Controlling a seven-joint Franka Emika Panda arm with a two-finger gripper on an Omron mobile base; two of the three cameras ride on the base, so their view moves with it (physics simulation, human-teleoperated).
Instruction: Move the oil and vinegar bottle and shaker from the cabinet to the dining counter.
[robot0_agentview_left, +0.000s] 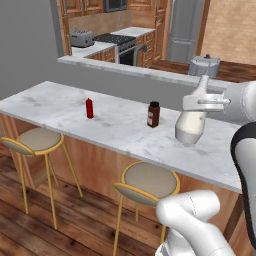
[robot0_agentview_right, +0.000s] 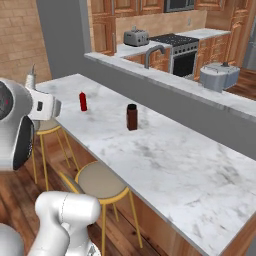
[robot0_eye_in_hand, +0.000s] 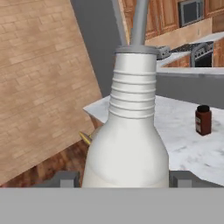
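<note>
The pale grey-white pear-shaped oil and vinegar bottle (robot0_agentview_left: 191, 125) with its slim ribbed neck is sitting between the fingers of the white two-finger gripper (robot0_agentview_left: 202, 102), whose jaws are standing wide and closing on the bottle's body. The bottle is hanging upright, its base in the air in front of the long white-grey marble dining counter (robot0_agentview_left: 115, 125). To the gripper's left a dark brown jar with a black cap (robot0_agentview_left: 153, 114) is standing on the marble, and farther left a small red bottle (robot0_agentview_left: 89, 108). Round-seated gold-legged stools (robot0_agentview_left: 147, 182) are standing below.
</note>
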